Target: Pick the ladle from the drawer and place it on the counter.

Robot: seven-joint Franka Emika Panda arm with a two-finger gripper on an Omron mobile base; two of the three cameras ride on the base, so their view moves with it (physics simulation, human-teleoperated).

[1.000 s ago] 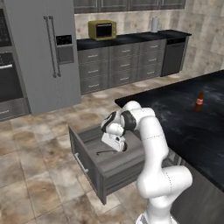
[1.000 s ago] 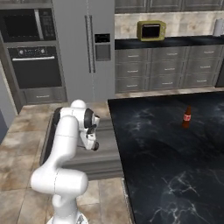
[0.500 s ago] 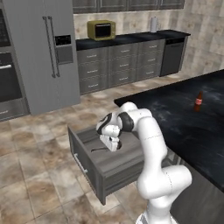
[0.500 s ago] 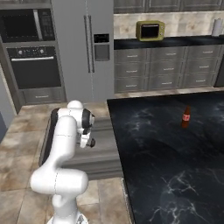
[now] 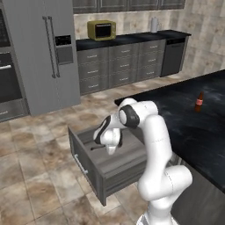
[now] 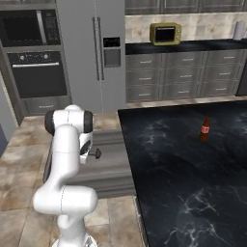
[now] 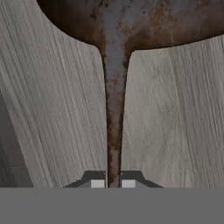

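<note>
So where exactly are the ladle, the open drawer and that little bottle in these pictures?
ladle [image 7: 113, 127]: hand view, middle of its slim rusty handle.
drawer [image 5: 90, 169]: left base view, its flat grey front.
bottle [image 6: 205, 129]: right base view, the red label on its body.

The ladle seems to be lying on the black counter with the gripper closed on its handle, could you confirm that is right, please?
Not quite: the ladle lies inside the open drawer, on its grey wood-grain floor, not on the counter. The hand view shows this, and the left base view shows the gripper down in the drawer. The rest holds: the gripper is closed on the handle.
</note>
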